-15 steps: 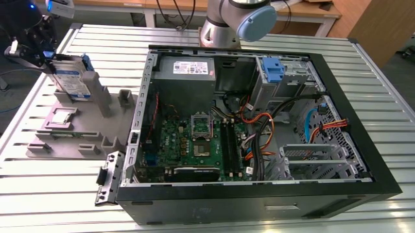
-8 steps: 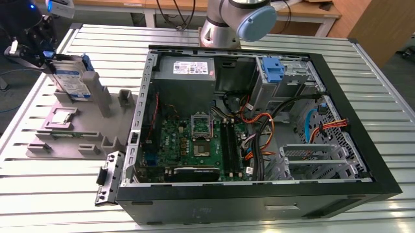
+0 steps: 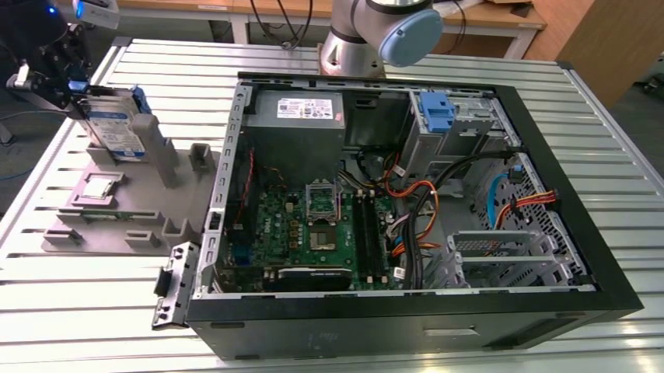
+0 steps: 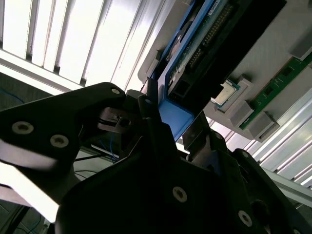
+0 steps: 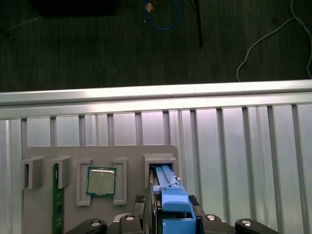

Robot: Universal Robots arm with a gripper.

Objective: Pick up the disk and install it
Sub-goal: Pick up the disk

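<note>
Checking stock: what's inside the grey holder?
The disk stands upright in one slot; a CPU chip and green memory stick lie in others. The slot hides the disk's lower end.

disk (image 3: 112,128): white-and-blue label, blue rails | gripper (image 5: 165,202): black | table (image 3: 83,311): silver, ribbed | holder (image 3: 135,211): grey

Slatted table (image 3: 602,116), computer case (image 3: 415,326), perhaps plastic holder (image 3: 155,210)

One hard drive (image 3: 112,124) sits at the upper left of the exterior view, in one grey parts holder (image 3: 104,227). The first wrist view shows one CPU chip (image 5: 101,181) and one green memory stick (image 5: 58,200). At centre frame is one open computer case (image 3: 415,326), with one power supply (image 3: 301,109) and one motherboard (image 3: 301,225). At top centre is one robot arm (image 3: 379,31).
</note>
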